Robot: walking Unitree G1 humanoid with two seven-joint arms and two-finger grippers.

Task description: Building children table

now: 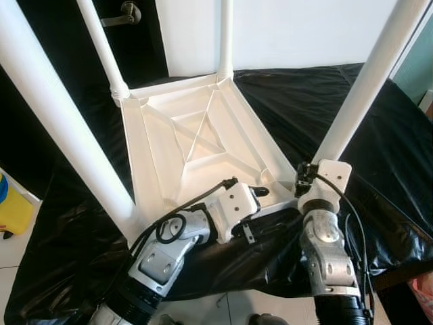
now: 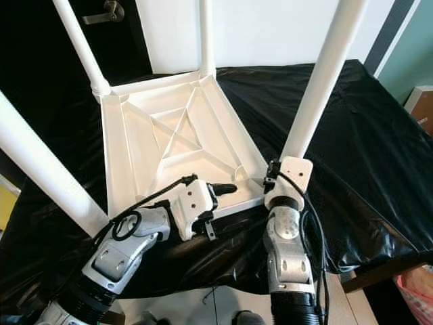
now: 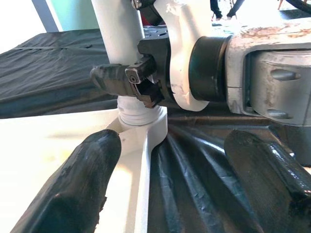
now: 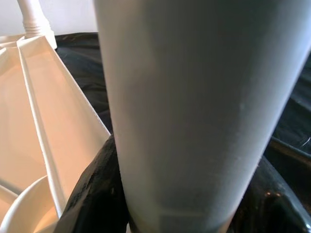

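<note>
The two silver arms rise from the lower edge of the head views. The right pincer (image 1: pixel 302 177) is clenched around the near right leg (image 1: pixel 362 88) low down, just above the socket where that leg meets the tabletop; in the right wrist view a black finger (image 4: pixel 92 194) presses each side of the white tube. The left pincer (image 3: pixel 165 179) lies low along the near edge of the tabletop, pointing toward the right pincer. Its fingers are spread wide and hold nothing; one finger (image 3: pixel 73 184) sits over the white rim, the other (image 3: pixel 272 179) over the black sheet, with the tabletop's edge between them. I cannot tell if either touches.

The tabletop (image 1: pixel 196 142), white plastic, lies upside down on the counter (image 1: pixel 379 149), which is draped in a black sheet. Its ribbed underside faces up, with an X of ribs in the middle. Four white legs stand up from its corners: the near left leg (image 1: pixel 61 122) looms thick and close, the far left leg (image 1: pixel 101 47) and the far right leg (image 1: pixel 225 37) look thinner behind.

A black door with a metal handle (image 1: pixel 122 13) stands behind on the left. A yellow object (image 1: pixel 13 210) sits on the floor at the left edge.
</note>
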